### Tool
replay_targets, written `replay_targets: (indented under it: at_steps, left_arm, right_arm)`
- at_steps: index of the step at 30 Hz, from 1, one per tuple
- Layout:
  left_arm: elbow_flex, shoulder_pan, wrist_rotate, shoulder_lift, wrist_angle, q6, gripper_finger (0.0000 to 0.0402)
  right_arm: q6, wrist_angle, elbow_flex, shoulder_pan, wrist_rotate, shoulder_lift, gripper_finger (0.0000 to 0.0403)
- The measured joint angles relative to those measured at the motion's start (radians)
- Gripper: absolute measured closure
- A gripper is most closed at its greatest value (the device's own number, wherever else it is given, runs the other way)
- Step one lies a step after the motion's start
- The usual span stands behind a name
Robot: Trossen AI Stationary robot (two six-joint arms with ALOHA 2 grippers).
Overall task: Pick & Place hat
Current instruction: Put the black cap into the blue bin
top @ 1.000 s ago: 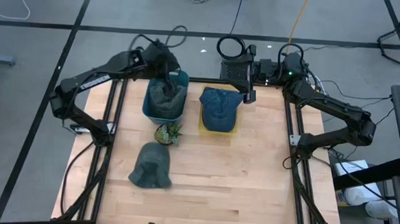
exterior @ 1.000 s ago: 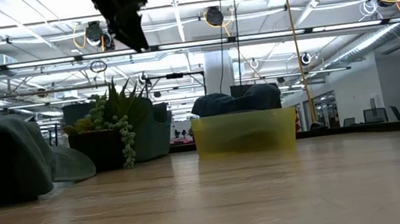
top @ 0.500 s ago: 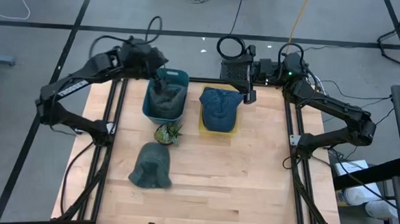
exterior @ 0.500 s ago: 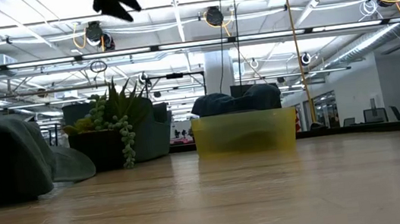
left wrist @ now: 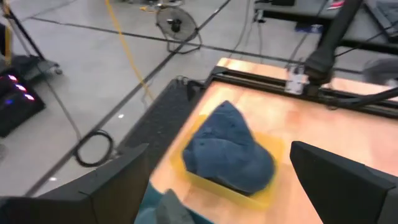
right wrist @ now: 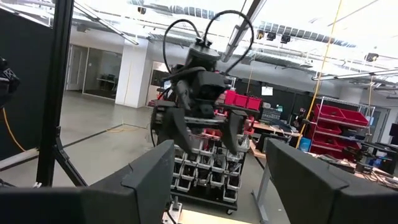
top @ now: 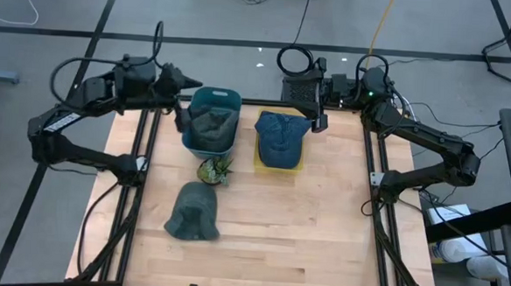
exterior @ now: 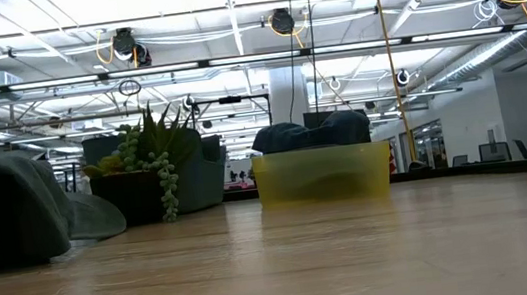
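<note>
On the far half of the wooden table (top: 304,224), a teal bin (top: 211,123) and a yellow bin (top: 278,161) sit side by side, each with a hat in it: a grey hat (top: 209,127) fills the teal one and a blue cap (top: 279,135) rests in the yellow one, which suggests hats are being sorted one per bin. A third hat (top: 193,212), grey-green and slumped, lies loose on the near-left boards, likely the one left to pick. A small potted plant (top: 214,170) stands between it and the teal bin, probably just clutter to avoid. Left gripper (top: 180,113) hangs beside the teal bin's left wall, fingers spread and empty; judged released, clear of the bin. Right gripper (top: 316,122) is parked at the far edge near the yellow bin, fingers apart, holding nothing. Table is pale plank wood in a black frame. Room: grey floor with taped lines and cables, bright ceiling lights, open lab space with racks beyond.
</note>
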Motion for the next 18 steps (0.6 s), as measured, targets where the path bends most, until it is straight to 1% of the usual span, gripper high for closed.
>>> replay_targets:
  at_steps: [3, 14, 18]
  left_arm:
    - [0.0, -0.039, -0.005, -0.023, -0.03, -0.054, 0.0011]
    - [0.0, -0.207, -0.12, -0.047, -0.139, -0.182, 0.0011]
    - [0.0, -0.256, -0.134, -0.047, -0.161, -0.233, 0.0011]
  right_arm:
    - [0.0, 0.0, 0.0, 0.0, 0.001, 0.0, 0.0161]
    - [0.023, 0.002, 0.0, 0.005, 0.005, 0.0, 0.0161]
    - [0.014, 0.002, 0.0, 0.024, 0.041, 0.0, 0.0161]
